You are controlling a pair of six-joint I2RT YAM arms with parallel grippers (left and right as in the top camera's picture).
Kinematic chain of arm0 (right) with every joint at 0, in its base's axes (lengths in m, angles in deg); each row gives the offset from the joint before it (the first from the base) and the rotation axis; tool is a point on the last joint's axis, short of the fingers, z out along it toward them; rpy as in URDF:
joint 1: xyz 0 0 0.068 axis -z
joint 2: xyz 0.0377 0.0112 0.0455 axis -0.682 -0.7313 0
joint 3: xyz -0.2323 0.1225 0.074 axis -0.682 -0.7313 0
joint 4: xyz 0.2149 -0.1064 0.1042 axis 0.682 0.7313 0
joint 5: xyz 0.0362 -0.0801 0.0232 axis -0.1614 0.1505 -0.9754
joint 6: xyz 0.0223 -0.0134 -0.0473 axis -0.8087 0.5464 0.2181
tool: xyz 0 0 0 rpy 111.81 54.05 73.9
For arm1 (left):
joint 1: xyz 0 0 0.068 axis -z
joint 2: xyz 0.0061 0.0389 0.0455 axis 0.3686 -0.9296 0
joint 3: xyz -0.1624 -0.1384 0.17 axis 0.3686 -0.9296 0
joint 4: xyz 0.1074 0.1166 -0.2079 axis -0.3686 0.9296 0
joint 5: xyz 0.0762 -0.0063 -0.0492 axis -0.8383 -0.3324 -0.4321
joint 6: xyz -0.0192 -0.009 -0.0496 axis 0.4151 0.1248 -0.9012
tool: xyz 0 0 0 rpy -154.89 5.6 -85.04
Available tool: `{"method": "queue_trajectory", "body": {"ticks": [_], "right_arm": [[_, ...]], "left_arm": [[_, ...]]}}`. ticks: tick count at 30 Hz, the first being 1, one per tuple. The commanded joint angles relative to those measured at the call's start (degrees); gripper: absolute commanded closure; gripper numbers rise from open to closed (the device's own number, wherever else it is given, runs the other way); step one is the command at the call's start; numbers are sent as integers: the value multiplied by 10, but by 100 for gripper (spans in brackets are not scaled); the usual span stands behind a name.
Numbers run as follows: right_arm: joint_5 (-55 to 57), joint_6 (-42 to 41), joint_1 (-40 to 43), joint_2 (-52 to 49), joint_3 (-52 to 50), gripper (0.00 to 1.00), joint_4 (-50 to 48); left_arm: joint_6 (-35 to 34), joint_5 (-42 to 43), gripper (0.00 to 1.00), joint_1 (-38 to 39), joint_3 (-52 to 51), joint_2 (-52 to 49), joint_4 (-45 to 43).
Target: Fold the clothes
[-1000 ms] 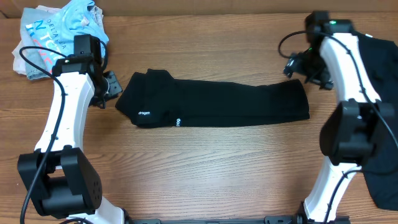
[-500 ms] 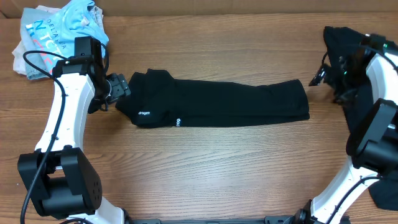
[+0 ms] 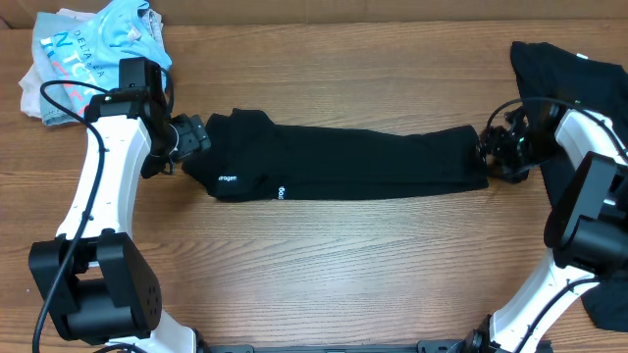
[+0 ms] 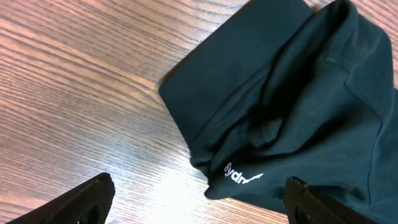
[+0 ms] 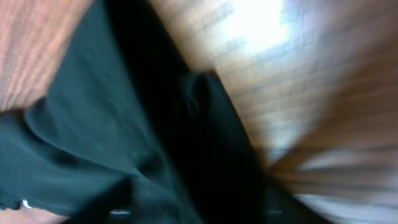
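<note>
On counter (image 3: 324, 265), black garment (image 3: 353, 162) runs 9-to-3: L hand (image 3: 188, 137), spread wide, at its 9 o'clock end; R hand (image 3: 496, 152) at 3, grip can't tell.

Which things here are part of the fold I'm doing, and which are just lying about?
In the job: long black garment, left pincer at its left end, right pincer at its right end.
Lying about: pale blue clothes heap, black clothes heap far right.

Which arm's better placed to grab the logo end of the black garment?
Left. The left gripper sits open beside the logo end of the black garment; the right gripper is at the opposite end.
</note>
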Motion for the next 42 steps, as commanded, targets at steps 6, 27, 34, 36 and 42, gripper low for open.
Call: {"method": "queue_trajectory", "body": {"ticks": [6, 27, 34, 36, 42], "right_arm": [[-51, -16, -7, -15, -15, 96, 6], [119, -138, -60, 146, 95, 96, 87], [119, -138, -183, 146, 59, 96, 65], [119, -145, -210, 146, 57, 96, 53], [112, -181, -276, 143, 57, 96, 23]], "left_arm": [[5, 35, 4, 4, -5, 4, -3], [15, 51, 1, 4, -5, 4, -9], [13, 51, 1, 6, -5, 4, -9], [13, 51, 1, 9, -5, 4, -9], [13, 51, 0, 21, -5, 4, -13]]}}
